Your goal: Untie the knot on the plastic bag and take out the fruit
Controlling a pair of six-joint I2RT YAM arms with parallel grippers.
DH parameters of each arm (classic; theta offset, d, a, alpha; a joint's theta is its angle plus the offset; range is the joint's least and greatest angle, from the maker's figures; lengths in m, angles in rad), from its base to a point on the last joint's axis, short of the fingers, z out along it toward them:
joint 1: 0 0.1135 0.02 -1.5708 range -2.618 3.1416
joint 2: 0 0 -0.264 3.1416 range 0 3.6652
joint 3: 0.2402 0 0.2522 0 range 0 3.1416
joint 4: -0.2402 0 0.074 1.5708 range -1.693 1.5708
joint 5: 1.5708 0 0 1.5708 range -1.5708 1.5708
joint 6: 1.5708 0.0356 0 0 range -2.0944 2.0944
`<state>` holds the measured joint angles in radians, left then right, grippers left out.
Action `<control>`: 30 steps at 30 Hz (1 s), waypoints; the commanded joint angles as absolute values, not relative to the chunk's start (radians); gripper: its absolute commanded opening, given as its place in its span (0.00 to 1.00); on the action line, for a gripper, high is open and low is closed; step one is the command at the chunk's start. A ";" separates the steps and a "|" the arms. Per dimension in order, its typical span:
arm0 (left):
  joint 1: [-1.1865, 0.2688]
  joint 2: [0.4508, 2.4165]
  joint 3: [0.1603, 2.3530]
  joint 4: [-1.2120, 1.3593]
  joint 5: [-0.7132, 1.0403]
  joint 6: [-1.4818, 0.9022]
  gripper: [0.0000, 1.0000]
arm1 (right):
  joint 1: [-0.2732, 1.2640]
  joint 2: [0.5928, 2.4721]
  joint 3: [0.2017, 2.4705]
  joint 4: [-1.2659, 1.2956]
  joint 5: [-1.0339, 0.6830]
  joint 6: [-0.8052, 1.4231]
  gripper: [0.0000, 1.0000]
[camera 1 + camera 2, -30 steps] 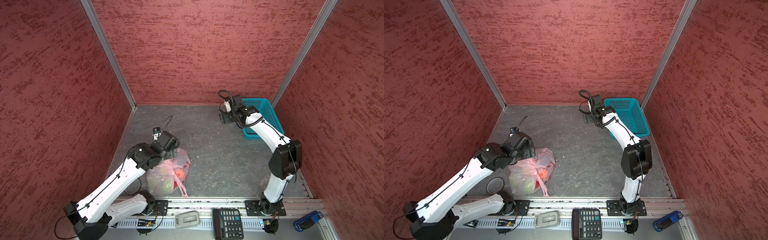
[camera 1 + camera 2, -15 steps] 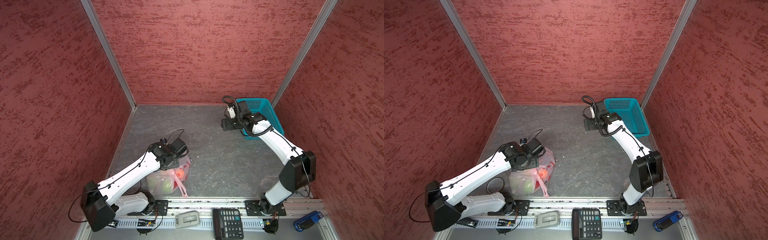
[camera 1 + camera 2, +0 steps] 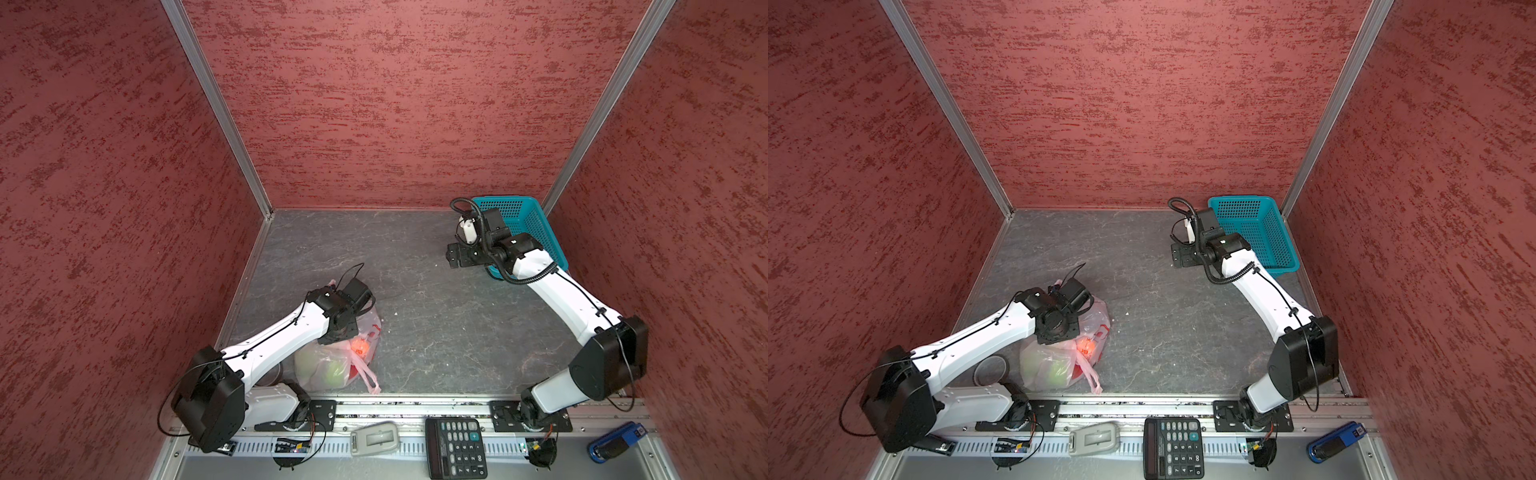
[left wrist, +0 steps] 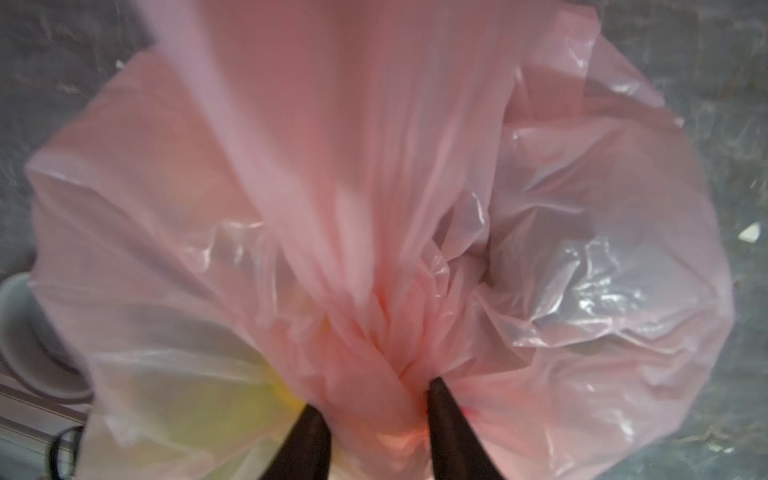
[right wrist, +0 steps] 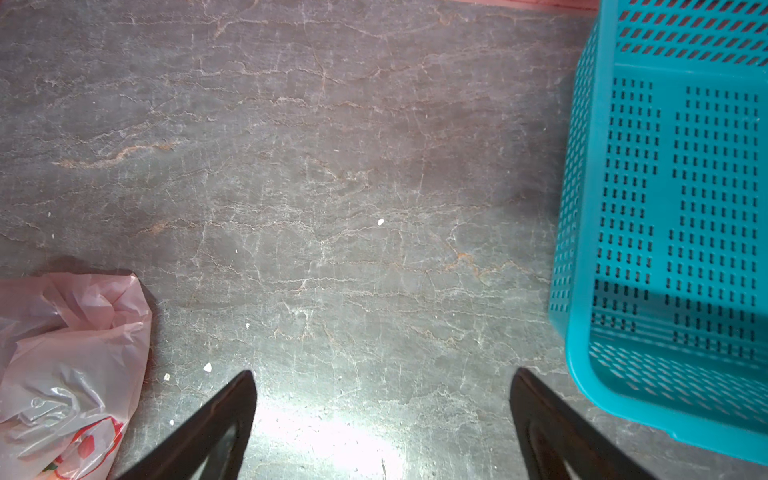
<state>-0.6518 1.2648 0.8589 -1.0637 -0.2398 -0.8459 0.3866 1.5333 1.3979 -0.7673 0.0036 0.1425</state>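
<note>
The plastic bag lies near the front left, thin and pale pink. Through its film show an orange fruit and a green one. My left gripper points down into the bag's top, shut on the knot, a bunched pink lump pinched between both dark fingers. In both top views the wrist hides this grip. One loose handle end trails toward the front rail. My right gripper hangs open over bare floor next to the teal basket, far from the bag.
The teal basket stands at the back right corner. A round roll lies left of the bag, by the left arm. A calculator, a grey device and a blue object lie in front of the rail. Red walls enclose three sides.
My left arm has come down onto the bag and its fingers have closed on the bunched plastic. The right arm has shifted slightly toward the basket and stays open.
</note>
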 commanded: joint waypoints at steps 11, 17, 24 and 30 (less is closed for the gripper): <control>-0.717 1.318 0.974 -0.885 -0.199 -0.751 0.00 | 0.394 1.459 1.314 -0.717 0.036 0.176 0.97; -0.762 1.415 1.083 -0.692 -0.099 -0.609 0.00 | 0.387 1.393 1.259 -0.713 0.045 0.198 0.97; -0.822 1.624 1.260 -0.580 0.069 -0.458 0.00 | 0.365 1.318 1.205 -0.752 0.045 0.220 0.98; -0.878 1.744 1.397 -0.579 0.128 -0.426 0.00 | 0.349 1.246 1.180 -0.803 0.044 0.235 0.98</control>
